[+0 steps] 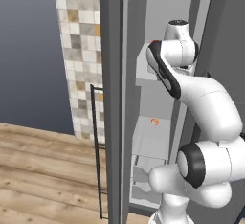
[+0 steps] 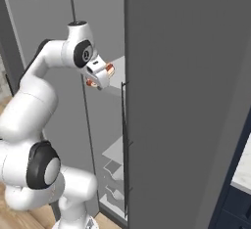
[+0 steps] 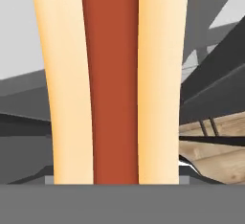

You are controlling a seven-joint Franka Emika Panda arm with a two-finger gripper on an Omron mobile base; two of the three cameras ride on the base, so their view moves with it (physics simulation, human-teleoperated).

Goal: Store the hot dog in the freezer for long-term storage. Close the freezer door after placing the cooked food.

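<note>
Hand view is showing the hot dog [image 3: 111, 79] running lengthwise between the jaws, which are closing on it, while the gripper [image 2: 98, 79] is carrying it toward the freezer [image 1: 158, 98] shelves (release next, I judge).

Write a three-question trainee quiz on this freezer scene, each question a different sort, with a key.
1. True or false: the freezer door stands open.
2. Multiple choice: the hot dog is A) lying on a freezer shelf, B) held close before the hand camera, C) on the wooden floor.
3. Fill in: the sausage between the tan bun halves is ____ in colour.

Key: 1 true; 2 B; 3 red-orange.
</note>
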